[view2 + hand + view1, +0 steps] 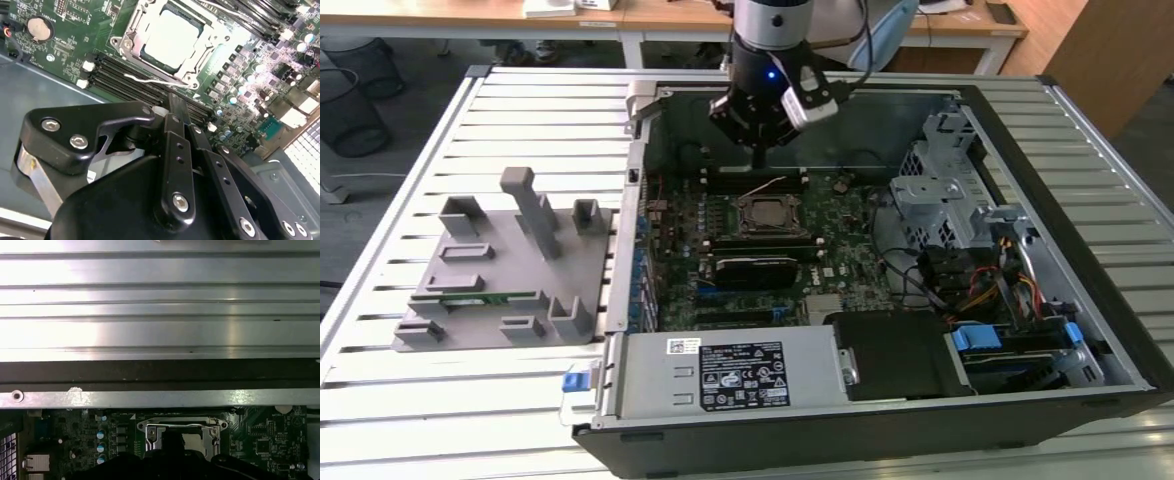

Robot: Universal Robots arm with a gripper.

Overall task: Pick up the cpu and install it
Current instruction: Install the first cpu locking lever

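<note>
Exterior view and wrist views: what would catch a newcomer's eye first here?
The open black computer case on the slatted metal table, with the black robot hand hanging over its green motherboard. In the second wrist view, the shiny silver square cpu already sits in the metal socket frame.

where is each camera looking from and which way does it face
Exterior view: off the arm, above the open computer case, looking down; the arm and gripper hang over the motherboard.
Second wrist view: on the arm, facing down past the gripper at the cpu lying in the socket.
First wrist view: on the arm, looking across the case wall to the slatted table.
All three show the socket.
</note>
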